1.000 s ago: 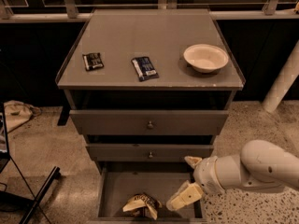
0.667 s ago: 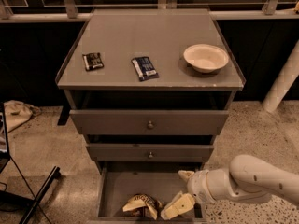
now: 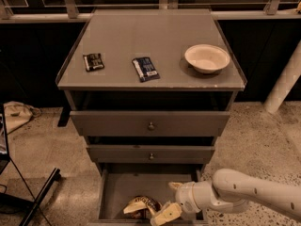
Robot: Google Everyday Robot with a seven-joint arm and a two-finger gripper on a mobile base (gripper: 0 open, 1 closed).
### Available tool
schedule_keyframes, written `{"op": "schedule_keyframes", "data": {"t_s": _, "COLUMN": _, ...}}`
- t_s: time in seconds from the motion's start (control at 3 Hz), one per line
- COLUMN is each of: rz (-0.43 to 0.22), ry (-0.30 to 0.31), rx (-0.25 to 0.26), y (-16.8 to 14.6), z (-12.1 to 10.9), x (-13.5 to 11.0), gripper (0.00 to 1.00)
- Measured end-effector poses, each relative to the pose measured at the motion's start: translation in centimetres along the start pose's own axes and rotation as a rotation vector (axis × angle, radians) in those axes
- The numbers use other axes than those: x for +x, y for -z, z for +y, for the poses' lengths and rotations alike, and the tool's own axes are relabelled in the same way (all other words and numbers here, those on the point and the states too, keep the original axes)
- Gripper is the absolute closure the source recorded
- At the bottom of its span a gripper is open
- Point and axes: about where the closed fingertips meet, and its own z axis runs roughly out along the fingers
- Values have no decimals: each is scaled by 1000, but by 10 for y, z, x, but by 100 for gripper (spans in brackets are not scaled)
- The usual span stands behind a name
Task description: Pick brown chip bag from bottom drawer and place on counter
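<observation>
On the counter (image 3: 117, 41), three items lie in a row: one packet (image 3: 93, 61) at left, a second packet (image 3: 146, 68) near centre, and a bowl (image 3: 207, 58) at right. Below the counter are the top drawer (image 3: 117, 123) and the middle drawer (image 3: 122, 153). Beneath them, the bottom drawer (image 3: 117, 189) projects furthest forward. The chip bag (image 3: 140, 205) lies in it, near the front. My gripper (image 3: 170, 200) is inside that drawer, just right of the bag, jaws spread.

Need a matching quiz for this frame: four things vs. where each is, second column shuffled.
1 brown chip bag
2 bowl
3 black packet
4 gripper

A right side of the counter
B left side of the counter
C lying in the bottom drawer
D over the drawer, right of the bag, fingers open

Pairs: 1-C, 2-A, 3-B, 4-D.
</observation>
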Motion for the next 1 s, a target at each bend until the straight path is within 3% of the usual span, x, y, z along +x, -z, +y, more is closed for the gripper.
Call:
{"op": "schedule_keyframes", "data": {"t_s": 0.33, "rz": 6, "ry": 35, "rx": 11, "y": -28, "z": -12, "x": 0, "gripper": 0}}
{"op": "schedule_keyframes", "data": {"t_s": 0.67, "rz": 55, "ry": 64, "rx": 36, "y": -51, "z": -19, "x": 3, "gripper": 0}}
{"op": "schedule_keyframes", "data": {"t_s": 1.0, "rz": 62, "ry": 67, "rx": 51, "y": -48, "z": -12, "x": 3, "gripper": 0}}
